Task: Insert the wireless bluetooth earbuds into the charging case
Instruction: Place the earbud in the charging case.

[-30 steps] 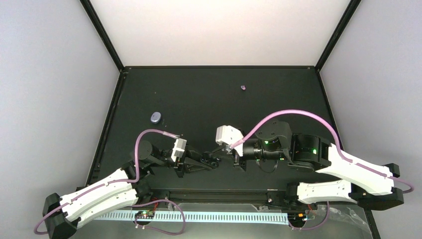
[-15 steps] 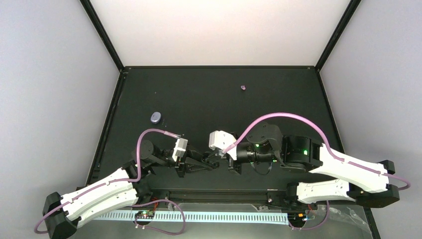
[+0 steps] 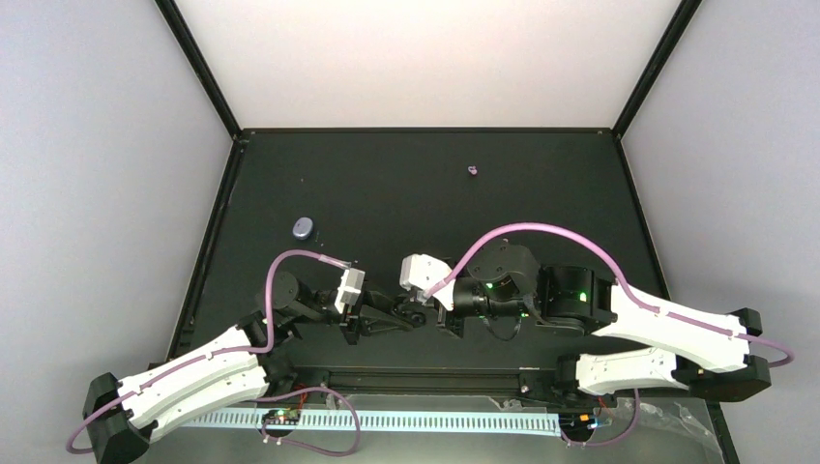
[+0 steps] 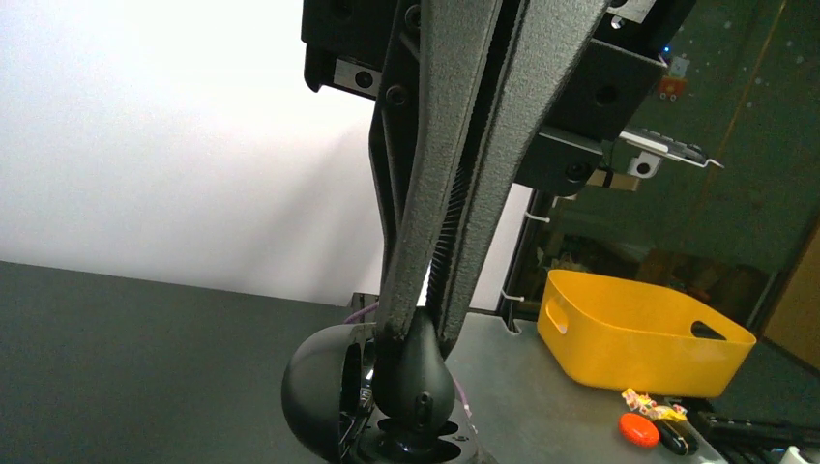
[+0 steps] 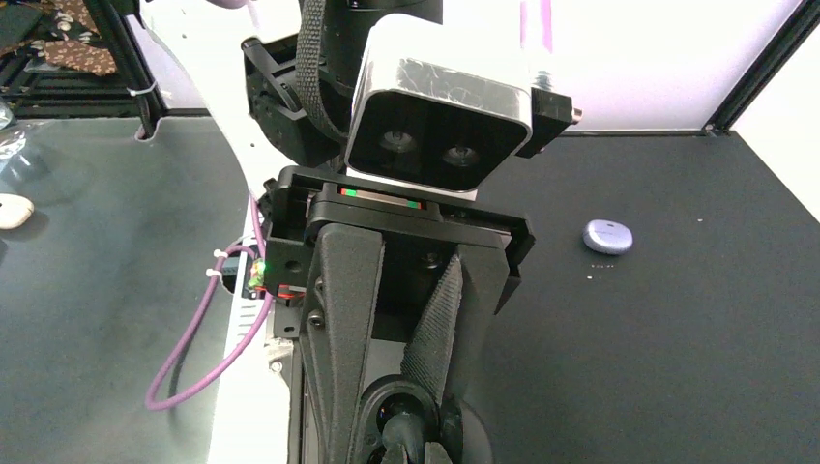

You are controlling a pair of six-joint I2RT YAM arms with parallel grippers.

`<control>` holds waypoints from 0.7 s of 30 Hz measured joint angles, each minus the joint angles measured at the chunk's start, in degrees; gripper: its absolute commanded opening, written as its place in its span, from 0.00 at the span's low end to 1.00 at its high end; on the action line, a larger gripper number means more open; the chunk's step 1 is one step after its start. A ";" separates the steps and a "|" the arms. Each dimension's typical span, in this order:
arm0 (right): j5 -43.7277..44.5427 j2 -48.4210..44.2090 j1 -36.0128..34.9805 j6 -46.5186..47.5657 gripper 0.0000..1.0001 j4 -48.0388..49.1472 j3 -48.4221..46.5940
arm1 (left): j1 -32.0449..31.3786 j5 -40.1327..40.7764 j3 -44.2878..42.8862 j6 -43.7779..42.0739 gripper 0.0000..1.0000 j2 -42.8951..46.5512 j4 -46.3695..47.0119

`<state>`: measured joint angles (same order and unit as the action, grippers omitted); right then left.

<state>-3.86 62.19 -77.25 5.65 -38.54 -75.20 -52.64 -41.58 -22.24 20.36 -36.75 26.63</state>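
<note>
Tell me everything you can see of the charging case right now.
The charging case is a small rounded pebble, smooth and slightly glossy like plastic. It is lavender-grey, with a darker patch on top in the right wrist view. It looks shut, though no seam or hinge shows clearly. It lies flat on the black table, toward the table's left side, and only the table touches it.

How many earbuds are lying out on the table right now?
1. A purple earbud lies alone near the far edge of the table, right of centre. A second may be hidden, perhaps inside the closed charging case.
</note>
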 measured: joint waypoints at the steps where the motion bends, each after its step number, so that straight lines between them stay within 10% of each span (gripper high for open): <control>1: 0.28 0.02 0.00 0.00 0.01 0.02 0.07 | 0.00 0.02 0.00 0.00 0.02 0.00 0.00; 21: 1.99 1.11 -1.27 0.02 0.01 0.87 0.42 | 0.00 0.09 0.00 0.00 0.02 0.04 -0.33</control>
<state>-1.87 63.31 -78.52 5.67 -37.67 -74.78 -52.64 -41.50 -22.24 20.36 -36.71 26.30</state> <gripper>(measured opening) 0.012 0.224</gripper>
